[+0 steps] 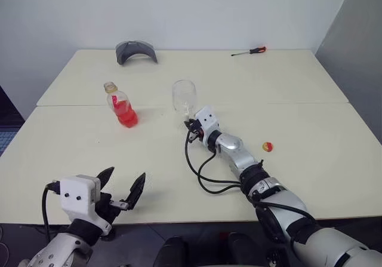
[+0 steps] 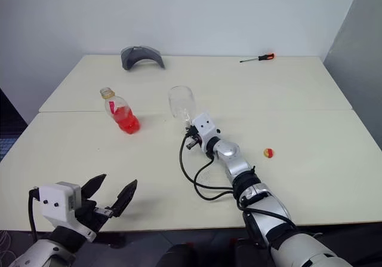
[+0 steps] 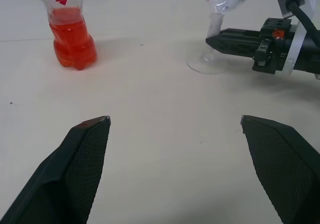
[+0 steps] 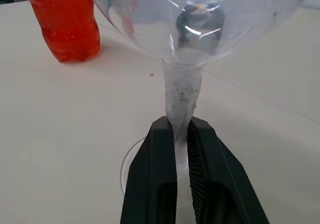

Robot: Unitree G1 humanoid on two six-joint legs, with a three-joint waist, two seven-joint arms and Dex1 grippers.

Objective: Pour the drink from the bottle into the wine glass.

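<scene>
The right gripper (image 4: pixel 182 134) pinches the thin stem of the wine glass (image 1: pixel 184 97), whose foot rests on the counter (image 1: pixel 310 94); a twist could tip or snap it. The left gripper (image 1: pixel 122 185) gapes wide and empty, the bottle (image 1: pixel 121 105) well ahead of it, apparently uncapped, so a clumsy grab may spill the drink (image 3: pixel 71 41).

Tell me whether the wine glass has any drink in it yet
Empty. The wine glass stands upright with a clear, colourless bowl, while the red drink sits in the bottle, filling about its lower half.
</scene>
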